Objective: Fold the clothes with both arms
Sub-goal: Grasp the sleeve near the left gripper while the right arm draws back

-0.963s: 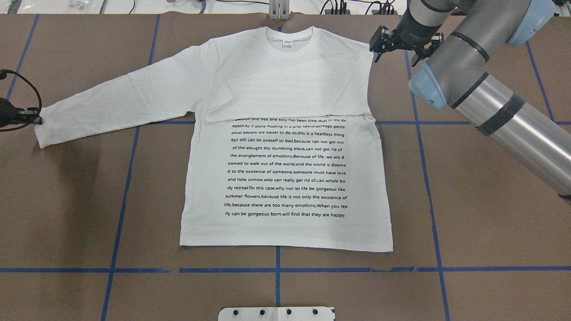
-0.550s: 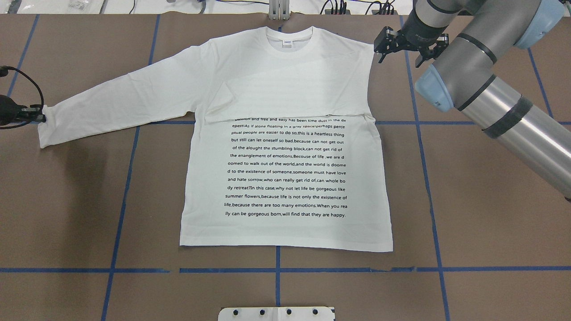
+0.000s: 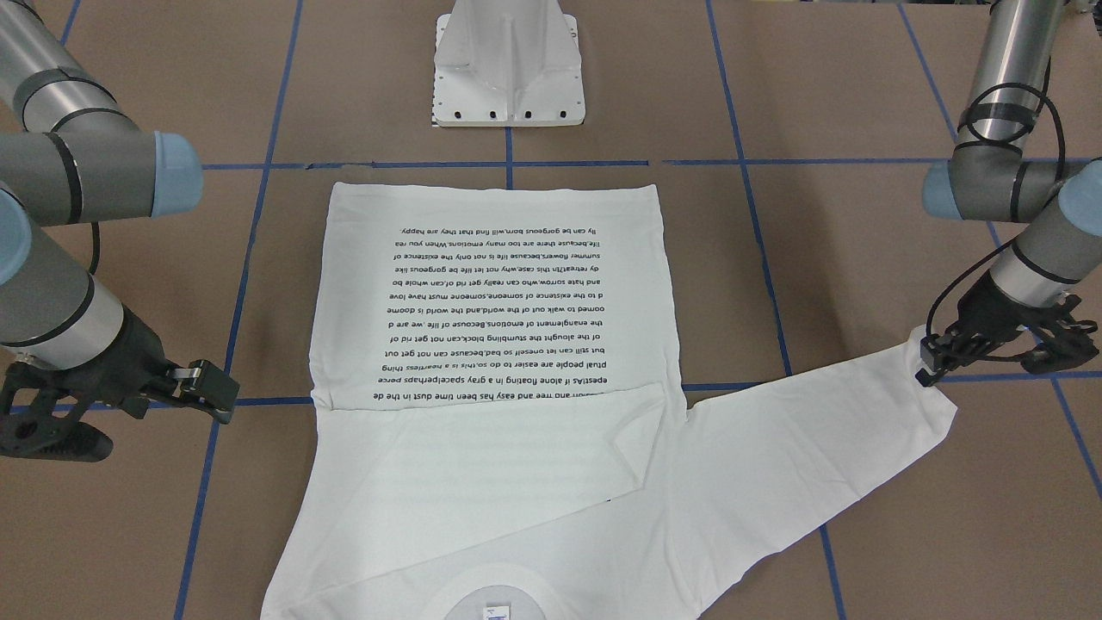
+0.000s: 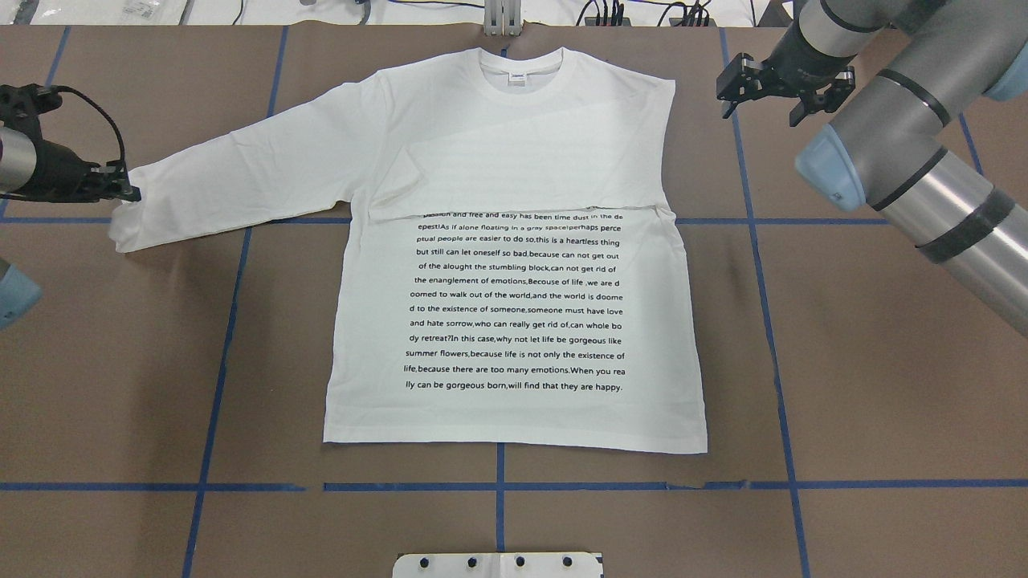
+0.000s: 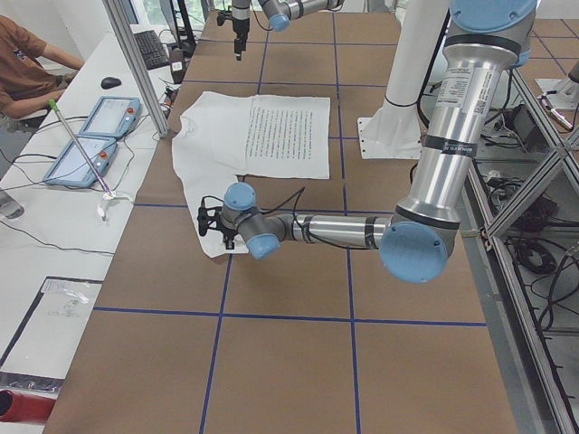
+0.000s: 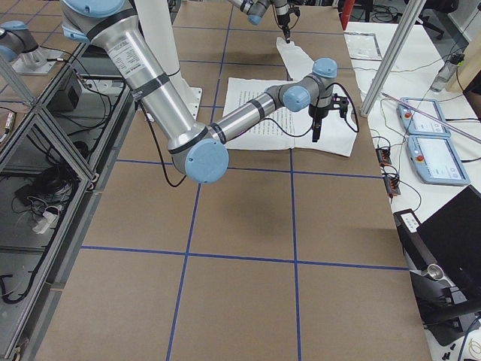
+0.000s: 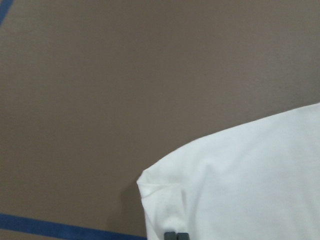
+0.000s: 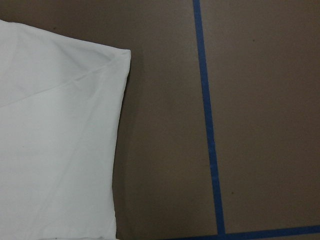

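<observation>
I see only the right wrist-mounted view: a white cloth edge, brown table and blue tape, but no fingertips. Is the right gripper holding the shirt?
Observer: No. The right gripper is open and hangs apart from the shirt, over the bare table beside its shoulder.
Operator: And on the other side?
Observer: The left gripper is shut on the cuff of the outstretched sleeve.
Operator: Is anything folded already?
Observer: Yes. The folded sleeve lies across the chest and covers the top lines of the printed text.
</observation>
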`<move>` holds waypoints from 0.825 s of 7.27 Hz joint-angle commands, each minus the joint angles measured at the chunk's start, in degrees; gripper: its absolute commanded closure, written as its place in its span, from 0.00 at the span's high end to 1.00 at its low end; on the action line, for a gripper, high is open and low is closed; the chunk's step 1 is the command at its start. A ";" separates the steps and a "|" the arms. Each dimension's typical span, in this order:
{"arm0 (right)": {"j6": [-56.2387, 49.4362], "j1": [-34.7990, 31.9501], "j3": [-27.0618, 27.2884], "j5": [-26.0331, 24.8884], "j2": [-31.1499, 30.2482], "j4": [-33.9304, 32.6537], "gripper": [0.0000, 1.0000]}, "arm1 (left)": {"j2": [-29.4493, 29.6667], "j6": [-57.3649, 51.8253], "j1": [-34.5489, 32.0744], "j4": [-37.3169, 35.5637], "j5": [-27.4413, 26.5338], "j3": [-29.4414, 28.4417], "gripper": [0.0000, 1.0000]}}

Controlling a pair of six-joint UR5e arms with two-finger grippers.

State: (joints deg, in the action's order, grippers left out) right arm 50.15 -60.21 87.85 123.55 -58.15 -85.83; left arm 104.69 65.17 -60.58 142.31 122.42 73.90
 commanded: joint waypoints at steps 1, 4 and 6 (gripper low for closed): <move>-2.93 -1.75 3.80 -0.06 -5.81 -0.12 1.00 | 8.04 5.11 0.55 -5.78 2.37 0.11 0.00; -11.37 -4.83 5.83 -0.23 -14.24 0.49 1.00 | 20.86 16.34 4.14 -12.30 3.52 -0.07 0.00; -15.51 -6.41 7.94 -0.41 -19.61 0.75 1.00 | 30.96 24.00 6.51 -18.17 3.61 -0.42 0.00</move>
State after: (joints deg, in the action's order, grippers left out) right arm 37.06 -65.59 94.41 123.26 -74.34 -85.22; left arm 129.16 84.34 -55.68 127.83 125.96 73.67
